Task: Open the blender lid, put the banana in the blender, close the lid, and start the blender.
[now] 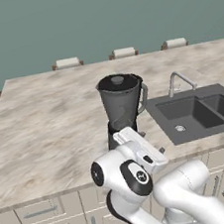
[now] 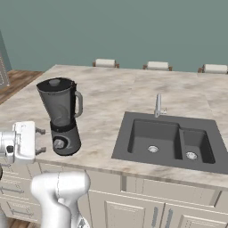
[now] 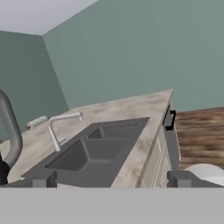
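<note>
End effector [image 2: 40,140] had jaws apart, gripping nothing, just at 9 o'clock of the blender [image 2: 62,116]. Blender stood on the bench [image 2: 111,95], lid [image 2: 55,83] on, sink [image 2: 169,140] at its 3 o'clock.

Light was even and diffuse, moderately bright, with no clear source. Shadows were faint; the sink [image 2: 167,142] basins looked darker. The marbled worktop [image 1: 55,121] showed no glare. Renders were soft, low-resolution, slightly blurred throughout, without edge distortion.
</note>
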